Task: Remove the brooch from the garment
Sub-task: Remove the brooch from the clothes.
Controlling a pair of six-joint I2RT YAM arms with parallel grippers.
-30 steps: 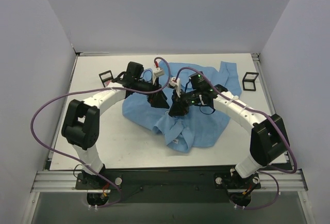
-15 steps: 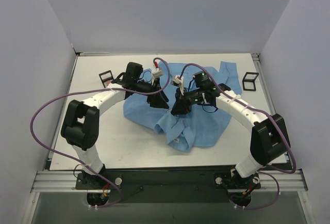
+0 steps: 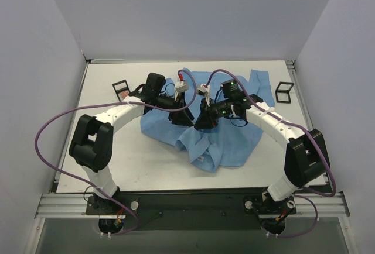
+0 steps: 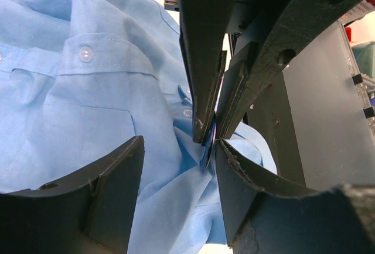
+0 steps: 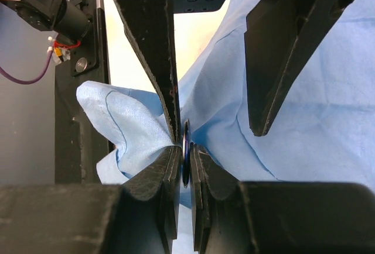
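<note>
The garment (image 3: 234,137), a light blue shirt, lies crumpled mid-table. My right gripper (image 3: 201,124) is shut on the brooch (image 5: 186,137), a thin dark-blue disc seen edge-on between its pads (image 5: 186,151). The shirt cloth is bunched at the brooch. The left wrist view shows the brooch (image 4: 207,148) pinched by the right gripper's fingers coming from above. My left gripper (image 3: 186,119) is open (image 4: 179,148). Its jaws straddle the bunched cloth and the brooch, with one finger (image 4: 246,195) close beside the brooch. The brooch is hidden in the top view.
Two black rectangular frames stand at the back, one on the left (image 3: 119,88) and one on the right (image 3: 285,92). The shirt's white neck label (image 3: 201,160) lies near the front. Purple cables loop over both arms. Walls enclose the table.
My left gripper has moved slightly closer to the right gripper. The right gripper has barely moved, and the cloth between them has bunched up.
</note>
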